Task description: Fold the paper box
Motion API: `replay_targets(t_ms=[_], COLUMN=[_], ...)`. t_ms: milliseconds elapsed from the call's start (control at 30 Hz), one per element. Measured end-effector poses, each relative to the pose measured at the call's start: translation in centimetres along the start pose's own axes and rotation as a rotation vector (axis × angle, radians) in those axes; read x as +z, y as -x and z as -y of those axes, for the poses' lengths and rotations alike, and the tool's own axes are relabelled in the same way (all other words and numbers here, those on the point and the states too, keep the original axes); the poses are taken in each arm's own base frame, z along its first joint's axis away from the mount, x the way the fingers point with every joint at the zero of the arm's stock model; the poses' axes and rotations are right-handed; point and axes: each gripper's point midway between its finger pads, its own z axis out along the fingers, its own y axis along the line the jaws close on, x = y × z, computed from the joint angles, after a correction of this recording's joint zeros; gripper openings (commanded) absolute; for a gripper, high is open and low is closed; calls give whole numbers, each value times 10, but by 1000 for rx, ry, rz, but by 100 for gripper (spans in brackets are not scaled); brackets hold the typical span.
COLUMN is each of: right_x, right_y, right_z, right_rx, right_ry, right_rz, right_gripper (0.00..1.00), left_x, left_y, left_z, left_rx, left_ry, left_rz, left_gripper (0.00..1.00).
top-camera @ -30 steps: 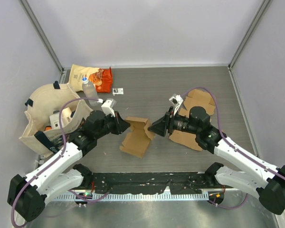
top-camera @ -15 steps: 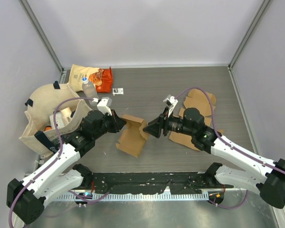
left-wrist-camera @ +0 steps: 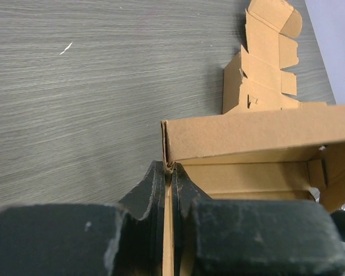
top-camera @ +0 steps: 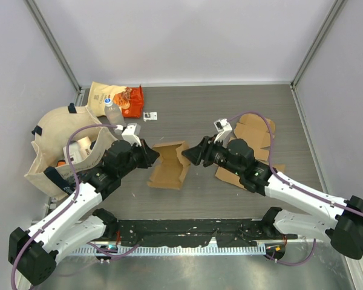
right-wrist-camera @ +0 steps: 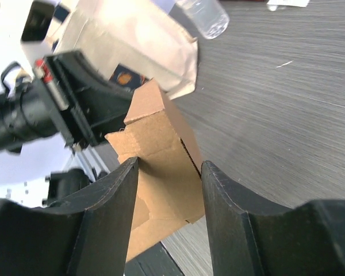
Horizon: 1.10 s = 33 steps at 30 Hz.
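Observation:
The paper box [top-camera: 169, 166], a brown cardboard carton partly opened up, lies mid-table between both arms. My left gripper [top-camera: 152, 158] is shut on its left wall; the left wrist view has the thin cardboard edge pinched between the fingertips [left-wrist-camera: 161, 172], with the box [left-wrist-camera: 259, 135] spreading to the right. My right gripper [top-camera: 192, 156] is at the box's upper right corner. In the right wrist view its jaws stand open [right-wrist-camera: 168, 167] with a flap of the box [right-wrist-camera: 161, 144] just beyond the gap, and neither finger presses on it.
A beige tote bag [top-camera: 54, 142] with items inside sits at the left, with a clear bottle [top-camera: 112, 112] and an orange snack bag [top-camera: 126, 99] behind it. Flat cardboard blanks [top-camera: 254, 133] lie under the right arm. A small card [top-camera: 150, 115] lies farther back.
The box has swung from tilted to squarer with the table, still held by the left gripper. The right gripper has moved up and left to its upper right corner, jaws slightly narrower.

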Motion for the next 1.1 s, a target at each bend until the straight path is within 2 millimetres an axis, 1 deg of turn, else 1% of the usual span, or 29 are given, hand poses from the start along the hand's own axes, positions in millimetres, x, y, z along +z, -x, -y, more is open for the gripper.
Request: replay_targets(t_ms=[67, 200, 333, 500, 633, 700, 800, 867, 900, 933, 1000, 1033, 1100], right_x=[3, 7, 9, 14, 20, 23, 27, 28, 29, 30, 30, 30, 29], right_y=[5, 5, 1, -9, -9, -10, -16, -22, -27, -29, -32, -32, -32], right_z=[7, 15, 26, 30, 28, 26, 23, 26, 30, 34, 41, 44, 50], right_rx=[55, 84, 72, 14, -58, -110, -188, -243, -283, -313, -358, -376, -403], right_ry=[-52, -106, -182, -238, -225, -194, -136, -120, -124, -130, -148, -161, -186], right_rz=[32, 44, 53, 65, 77, 79, 72, 57, 42, 30, 18, 12, 8], right_gripper=[55, 53, 53, 50, 50, 52, 55, 56, 56, 52, 50, 45, 40], left_x=[0, 0, 0, -1, -2, -2, -2, -2, -2, -1, -2, -2, -3], left_y=[1, 2, 4, 5, 2, 2, -1, -4, -7, -10, -16, -17, -18], left_z=[-1, -7, -13, -17, -21, -22, -20, -17, -16, -15, -14, -12, -10], left_rx=[-5, -5, -4, -4, -3, -3, 8, 18, 22, 27, 33, 33, 33], left_ry=[9, 40, 73, 94, 108, 111, 95, 74, 67, 60, 45, 36, 22], left_rz=[4, 13, 28, 36, 25, 22, 6, -11, -24, -38, -67, -74, -81], left_gripper=[0, 0, 0, 0, 0, 0, 0, 0, 0, 0, 0, 0, 0])
